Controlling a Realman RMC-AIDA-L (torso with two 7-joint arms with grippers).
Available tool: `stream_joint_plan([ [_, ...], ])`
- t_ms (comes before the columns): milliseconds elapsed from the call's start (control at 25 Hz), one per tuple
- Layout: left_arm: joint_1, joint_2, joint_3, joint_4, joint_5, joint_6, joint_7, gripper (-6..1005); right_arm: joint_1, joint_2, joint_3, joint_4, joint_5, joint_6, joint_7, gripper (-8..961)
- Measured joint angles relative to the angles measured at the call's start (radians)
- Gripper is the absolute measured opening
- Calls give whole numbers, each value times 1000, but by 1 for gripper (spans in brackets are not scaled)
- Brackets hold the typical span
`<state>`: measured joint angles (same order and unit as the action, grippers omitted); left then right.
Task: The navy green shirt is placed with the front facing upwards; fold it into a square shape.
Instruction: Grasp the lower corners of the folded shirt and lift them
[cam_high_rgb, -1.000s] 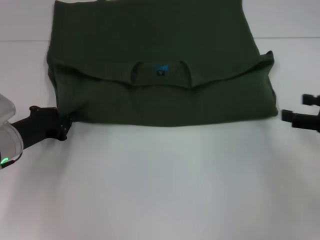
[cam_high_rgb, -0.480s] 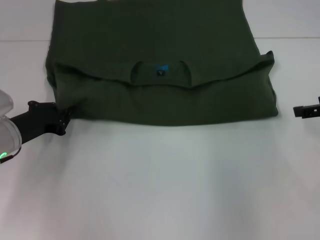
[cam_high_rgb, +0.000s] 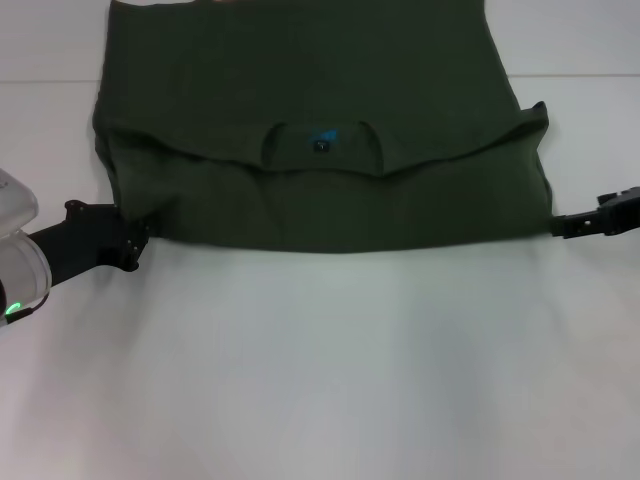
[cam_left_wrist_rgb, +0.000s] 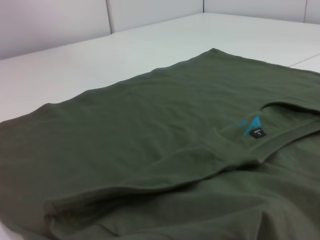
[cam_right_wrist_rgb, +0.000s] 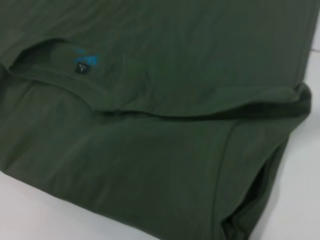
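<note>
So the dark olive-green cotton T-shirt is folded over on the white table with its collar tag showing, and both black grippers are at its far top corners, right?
Not quite. The dark olive-green cotton T-shirt is folded on the white table, tag showing, but the left gripper and right gripper sit at its near bottom corners, as the head view shows.

Both black grippers sit low at the dark olive-green shirt's (cam_high_rgb: 320, 120) near corners: left gripper (cam_high_rgb: 132, 248) at its left corner, right gripper (cam_high_rgb: 562, 226) at its right.

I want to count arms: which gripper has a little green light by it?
The left gripper, at the shirt's left corner; the right gripper shows none.
</note>
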<state>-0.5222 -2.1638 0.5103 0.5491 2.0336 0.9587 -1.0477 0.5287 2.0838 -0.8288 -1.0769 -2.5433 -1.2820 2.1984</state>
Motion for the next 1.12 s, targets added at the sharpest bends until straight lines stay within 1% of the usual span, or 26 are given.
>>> stream_joint_plan([
  [320,-1,-1,2,0,-4,-17,-3,81,47,-1,-7,129,1,98,-49,879],
  [600,0,-1,2,0,-7,-18,-7,80,53,-1,-6,170,6,136,-70,848],
  [760,-1,-1,2,0,-7,-18,-8,80,54,0,-8,189,7,150,-82,765],
  [1040,4,-1,-1,18,-10,-5,-24,80,46,3,-8,183,22,157,-125,621],
  [1120,8,-1,1,27,-10,1,-36,80,45,2,-6,182,28,159,-133,523],
])
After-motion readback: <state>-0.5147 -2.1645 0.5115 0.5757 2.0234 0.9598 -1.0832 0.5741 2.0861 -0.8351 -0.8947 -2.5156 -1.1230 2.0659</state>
